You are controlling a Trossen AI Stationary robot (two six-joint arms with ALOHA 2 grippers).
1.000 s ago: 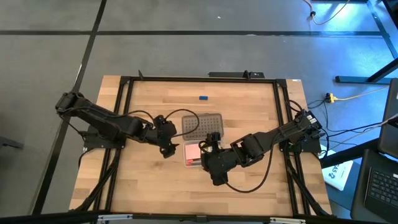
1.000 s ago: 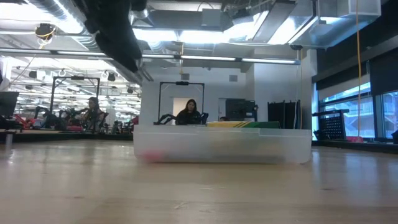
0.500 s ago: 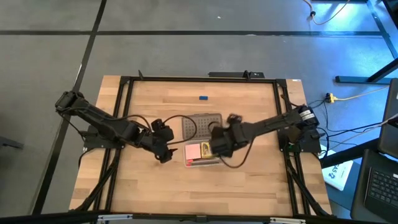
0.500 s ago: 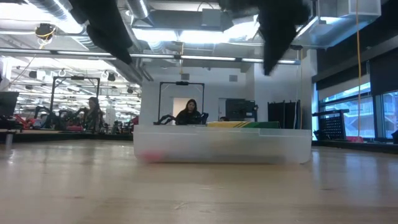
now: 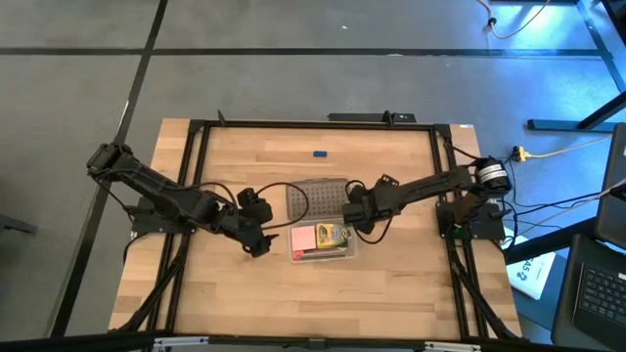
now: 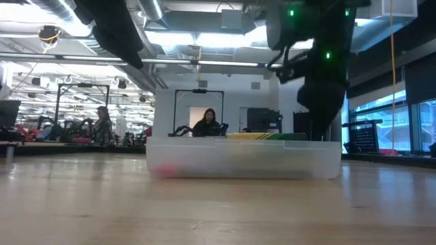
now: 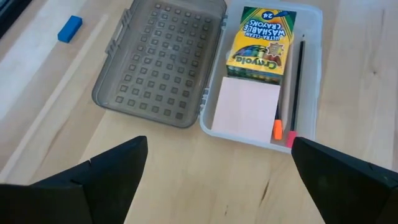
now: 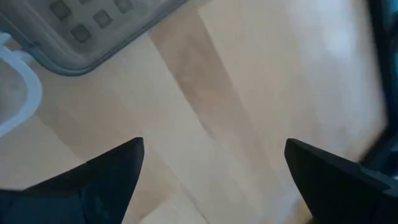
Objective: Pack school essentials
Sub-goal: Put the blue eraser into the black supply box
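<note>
Blue block [image 7: 69,28] lies outside the case [image 7: 309,74] — both my jaws released, empty; lowering off-centre could nudge it along the worktop [image 5: 391,284].

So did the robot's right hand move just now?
Yes. In the high view the right hand has swung off the clear case with the crayon box, toward the table's right edge and back, next to the grey lid.

The middle of the table [image 5: 391,293] was occupied by the open case [image 5: 323,240] and its lid [image 5: 315,198]. Bare wood was left around them, except at the blue block [image 5: 320,153].
</note>
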